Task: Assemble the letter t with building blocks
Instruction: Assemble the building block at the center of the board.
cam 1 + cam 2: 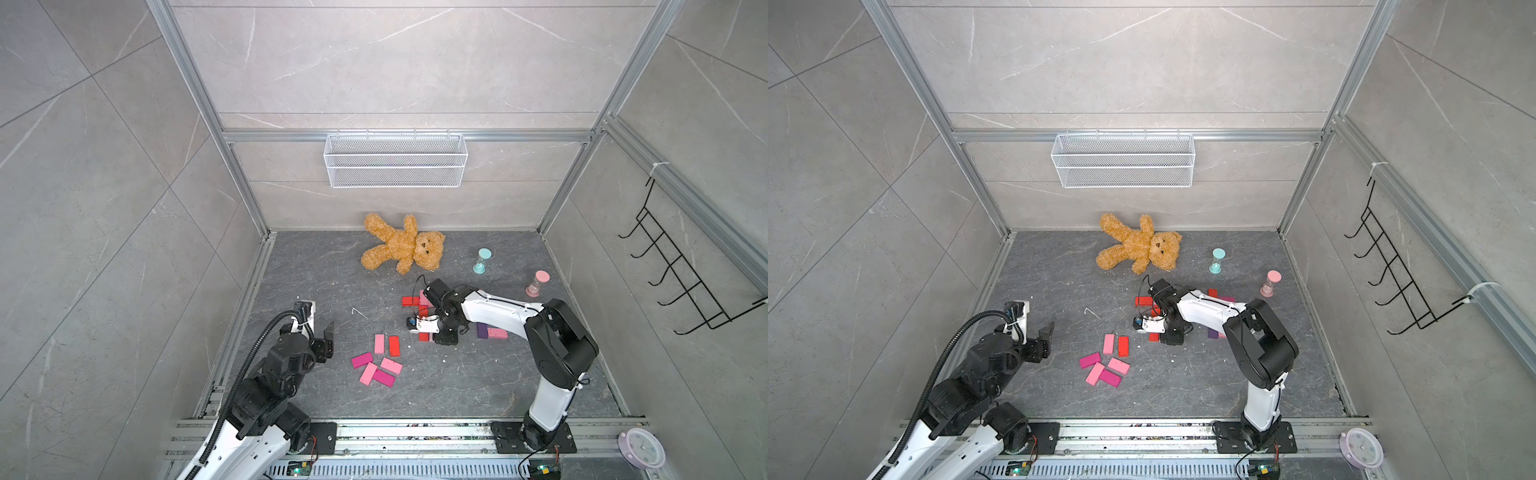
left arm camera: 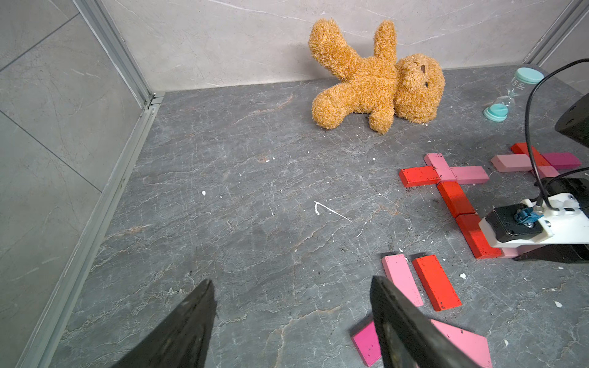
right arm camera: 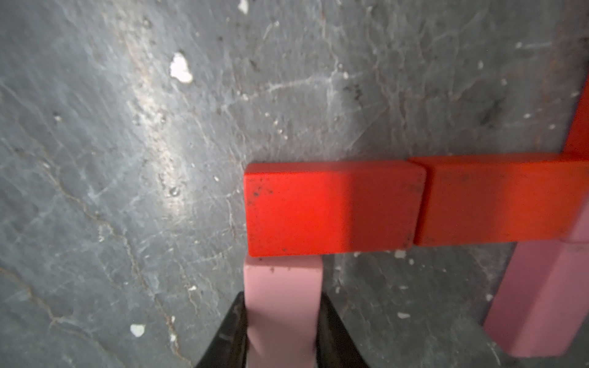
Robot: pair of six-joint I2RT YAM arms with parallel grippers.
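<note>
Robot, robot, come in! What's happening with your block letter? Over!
Right gripper shut on light pink block, set against the foot of the red stem. Left gripper open, empty. Teddy bear lies clear of the blocks.

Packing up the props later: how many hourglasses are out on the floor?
2. The teal hourglass stands right of the teddy bear; the pink hourglass stands further right, nearer the robot, by the side wall. The right arm could hide another.

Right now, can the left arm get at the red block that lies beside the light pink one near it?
Probably yes. The left claw is open and empty, the red block lies flat close ahead, and nothing stands between; the right arm works farther off.
</note>
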